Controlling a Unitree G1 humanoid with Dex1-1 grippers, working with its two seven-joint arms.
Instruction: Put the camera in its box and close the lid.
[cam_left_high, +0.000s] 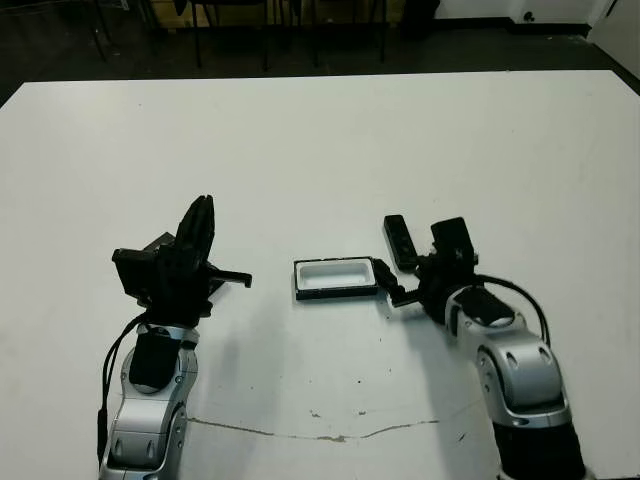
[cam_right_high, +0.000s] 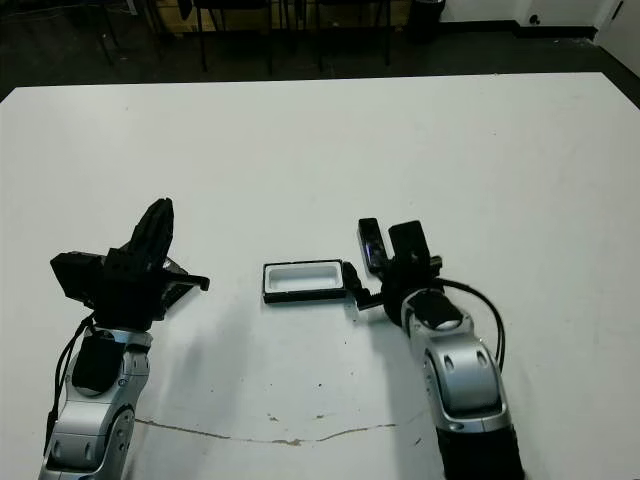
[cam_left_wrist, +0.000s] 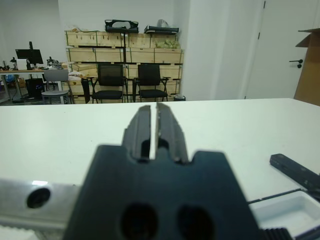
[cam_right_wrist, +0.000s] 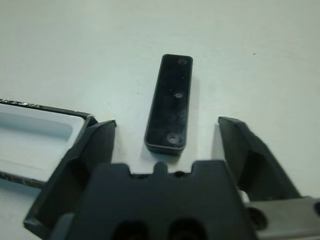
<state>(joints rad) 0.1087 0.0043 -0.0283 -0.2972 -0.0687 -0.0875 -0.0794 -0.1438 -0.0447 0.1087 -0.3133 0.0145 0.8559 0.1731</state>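
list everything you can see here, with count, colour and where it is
table: 1, white, fills the head views
box: 1, black with white lining, open and empty, table centre
camera: 1, black bar, lying flat just right of the box, between the right gripper's fingers
chairs: several, black, beyond the far edge
crates: stacked, wooden, by the back wall
left gripper: black, shut, raised left of the box
right gripper: black, open around the camera

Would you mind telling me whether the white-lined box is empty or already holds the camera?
Empty. The shallow white-lined black box shows only bare lining, and the slim black bar-shaped camera lies on the table beside it.
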